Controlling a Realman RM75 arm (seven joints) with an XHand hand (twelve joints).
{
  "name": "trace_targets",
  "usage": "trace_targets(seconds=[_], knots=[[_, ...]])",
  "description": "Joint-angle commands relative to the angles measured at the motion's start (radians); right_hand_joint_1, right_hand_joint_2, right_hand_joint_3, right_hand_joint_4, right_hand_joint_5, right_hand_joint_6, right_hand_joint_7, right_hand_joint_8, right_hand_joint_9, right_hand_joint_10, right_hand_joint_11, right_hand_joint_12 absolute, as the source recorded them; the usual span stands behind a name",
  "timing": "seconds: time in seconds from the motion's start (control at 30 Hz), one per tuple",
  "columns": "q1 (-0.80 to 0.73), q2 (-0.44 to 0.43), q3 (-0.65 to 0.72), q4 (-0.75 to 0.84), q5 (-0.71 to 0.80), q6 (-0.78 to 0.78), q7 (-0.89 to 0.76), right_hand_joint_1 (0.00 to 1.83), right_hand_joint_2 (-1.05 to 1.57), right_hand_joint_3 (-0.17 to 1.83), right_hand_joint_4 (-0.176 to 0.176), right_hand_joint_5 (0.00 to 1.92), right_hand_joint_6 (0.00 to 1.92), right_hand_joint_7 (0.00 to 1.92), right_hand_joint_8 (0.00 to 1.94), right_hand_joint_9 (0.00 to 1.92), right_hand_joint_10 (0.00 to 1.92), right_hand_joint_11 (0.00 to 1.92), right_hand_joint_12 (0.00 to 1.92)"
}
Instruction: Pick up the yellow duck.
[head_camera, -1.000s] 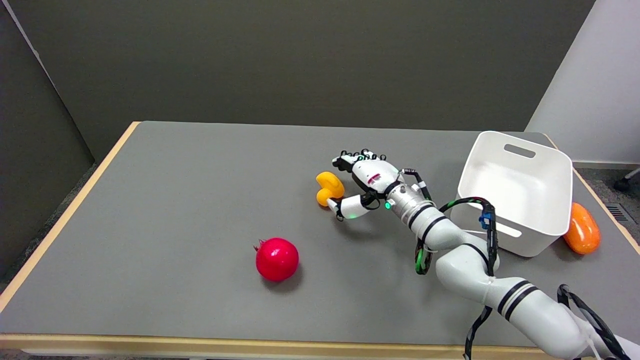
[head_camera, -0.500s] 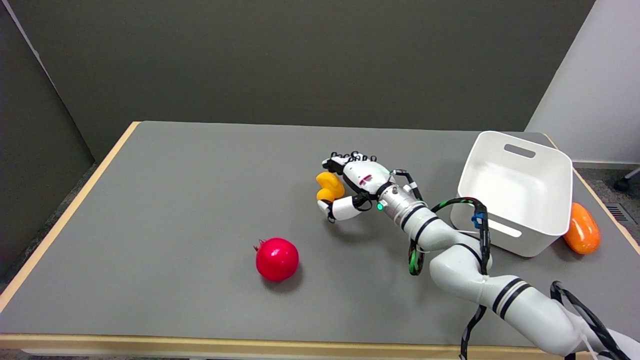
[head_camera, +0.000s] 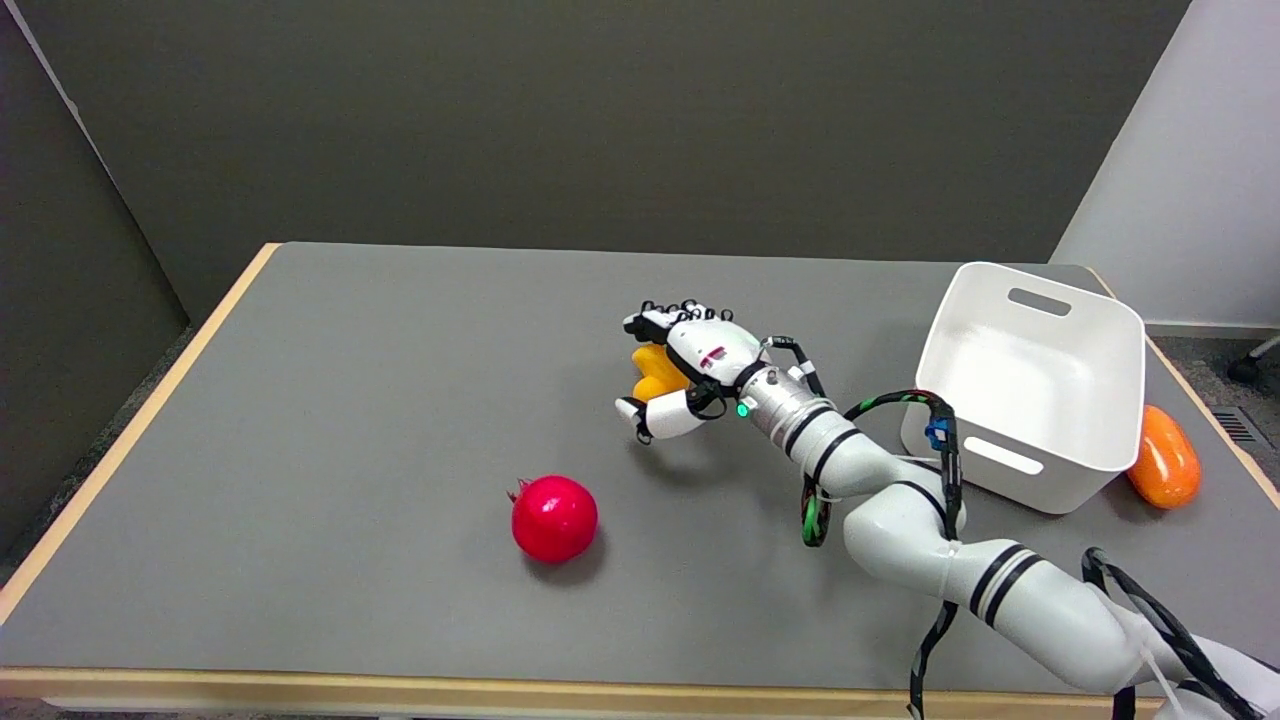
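Note:
The yellow duck (head_camera: 654, 374) lies on the grey table (head_camera: 350, 400) near its middle, partly covered by my right hand (head_camera: 685, 365). The hand reaches around the duck from the right, its fingers spread past the duck's far side and its thumb below the near side. I see no closed grip on the duck; the fingers stand apart around it. Much of the duck shows between the fingers and the thumb.
A red pomegranate (head_camera: 553, 517) sits to the front left of the duck. A white bin (head_camera: 1030, 385) stands at the right, with an orange fruit (head_camera: 1164, 456) beyond its right side. The white arm (head_camera: 900, 500) crosses the table's front right.
My right hand has moved left, from beside the duck to around it, so it now hides part of the duck. The duck and the other things have stayed put.

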Motion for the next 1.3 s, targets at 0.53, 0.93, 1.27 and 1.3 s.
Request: trace_targets(seconds=[0.53, 0.93, 1.27, 1.3], knots=[[-0.001, 0.001, -0.045, -0.042, 0.050, 0.074, 0.001, 0.65, 0.65, 0.89, -0.128, 0.19, 0.43, 0.33, 0.49, 0.24, 0.90, 0.07, 1.26], [-0.007, 0.001, -0.063, -0.080, 0.160, 0.167, -0.008, 0.98, 0.83, 0.90, -0.118, 0.27, 0.62, 0.52, 0.72, 0.50, 1.17, 0.46, 1.68], [0.002, 0.002, -0.076, -0.086, 0.150, 0.174, -0.008, 1.29, 1.16, 0.28, -0.081, 0.34, 1.17, 0.65, 1.55, 0.60, 1.31, 0.62, 1.76], [0.003, 0.002, -0.077, -0.086, 0.150, 0.176, -0.008, 1.30, 1.16, 0.26, -0.090, 0.36, 1.25, 0.66, 1.54, 0.61, 1.35, 0.63, 1.76]])
